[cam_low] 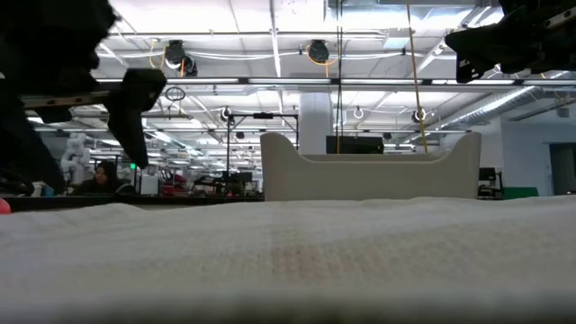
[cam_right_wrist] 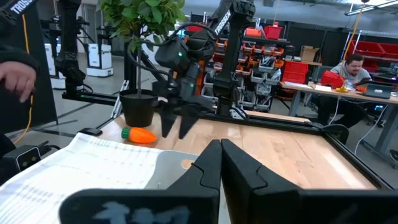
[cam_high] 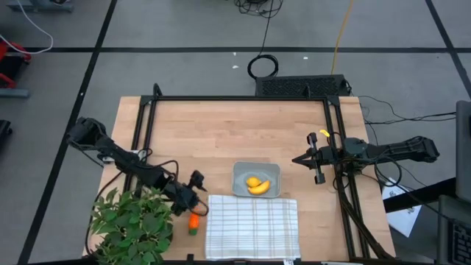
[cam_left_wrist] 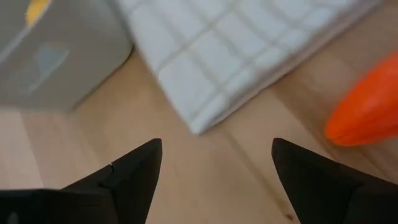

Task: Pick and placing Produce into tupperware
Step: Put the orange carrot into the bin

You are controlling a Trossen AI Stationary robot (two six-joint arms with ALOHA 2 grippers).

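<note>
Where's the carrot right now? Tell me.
In the high view the carrot lies on the table's left front, between the plant and checked cloth, just beneath the open left gripper.

On the pale wooden table sit a translucent grey tupperware holding a yellow banana and a yellow lemon, a white cloth checked with thin grey lines, an orange carrot with a green top, and a leafy green plant.

high: top-down, whole table | low: table-level | wrists: close, fwd | shared: cloth
</note>
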